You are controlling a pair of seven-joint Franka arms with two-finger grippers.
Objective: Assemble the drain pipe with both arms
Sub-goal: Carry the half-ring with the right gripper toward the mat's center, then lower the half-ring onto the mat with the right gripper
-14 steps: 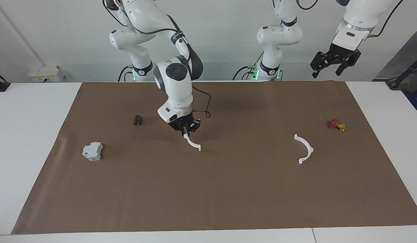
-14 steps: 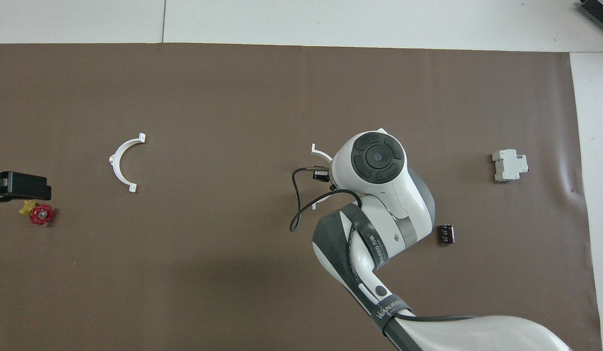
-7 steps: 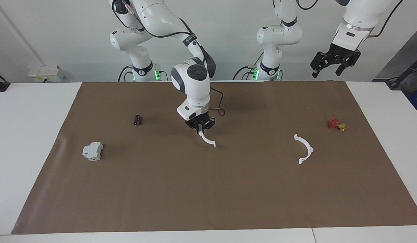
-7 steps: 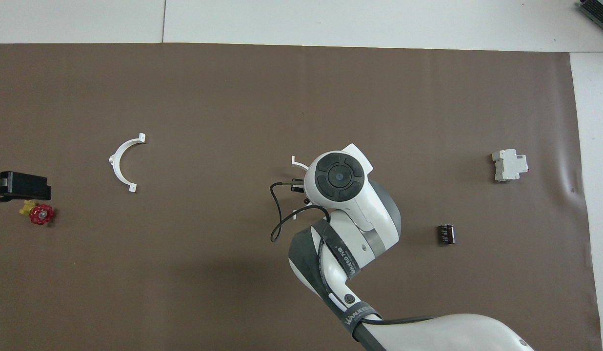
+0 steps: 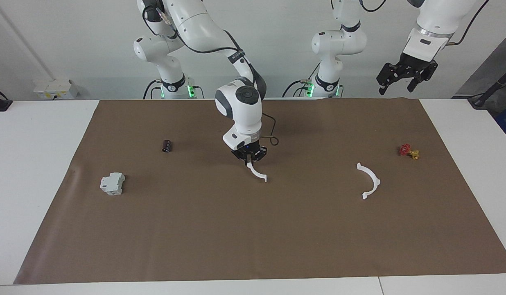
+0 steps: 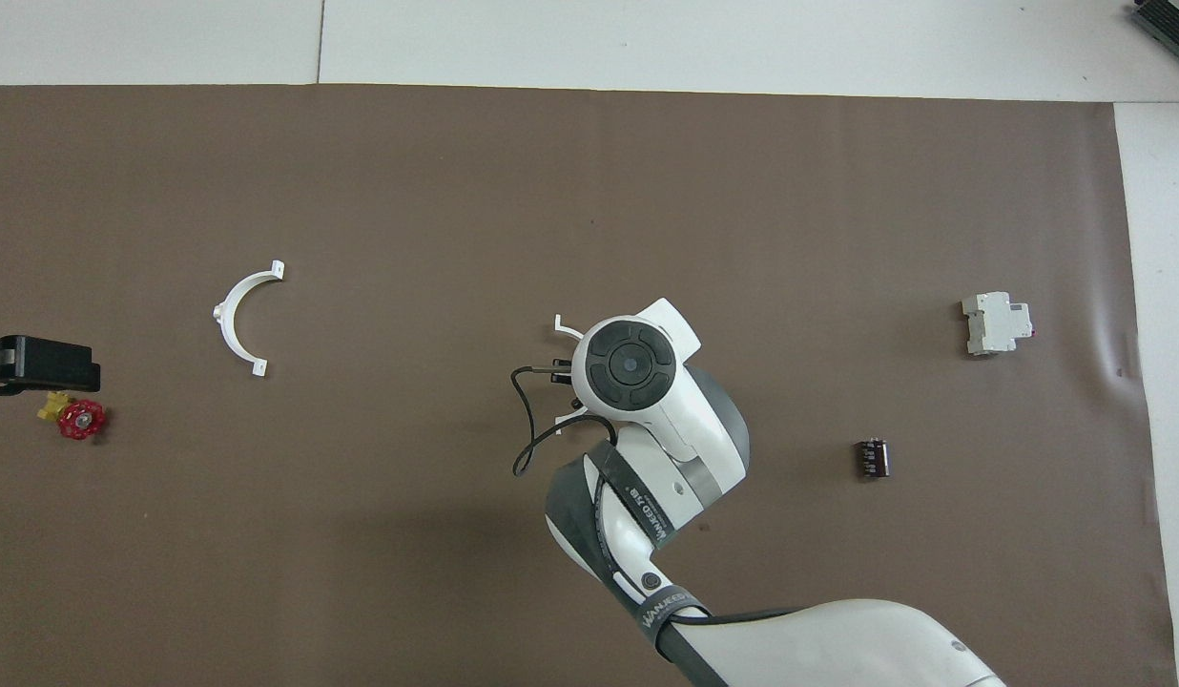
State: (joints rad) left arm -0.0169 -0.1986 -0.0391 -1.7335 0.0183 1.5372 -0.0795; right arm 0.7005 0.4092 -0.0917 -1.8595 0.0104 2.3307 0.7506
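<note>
The right gripper (image 5: 249, 160) hangs low over the middle of the brown mat (image 5: 253, 246), its jaws clamped on the middle of a white half-ring arc (image 5: 257, 173) of the drain pipe. The arc slopes down from the jaws toward the mat, its free end tabs pointing toward the left arm's end of the counter (image 5: 36, 164); from these views I cannot tell whether those tabs touch the mat. In the overhead view the right arm's wrist covers most of this held arc (image 6: 563, 328), with only its tips showing past the housing.

The second half-ring arc (image 5: 369, 180) lies flat on the mat, well apart from the held one, toward the left arm's end of the counter. In the overhead view this arc (image 6: 237, 315) opens toward the right arm's end. A small red-and-yellow valve (image 5: 408, 151) sits near it, nearer to the robots and closer to the mat's edge.

The left gripper (image 5: 406, 77) waits up in the air above the mat's corner by its own base, jaws apart and holding nothing. From overhead its black tip (image 6: 36, 364) shows just above the valve (image 6: 72, 416).

Toward the right arm's end, a grey-white boxy block (image 5: 112, 183) rests on the mat, and a small dark cylinder (image 5: 166, 145) lies nearer to the robots than the block.
</note>
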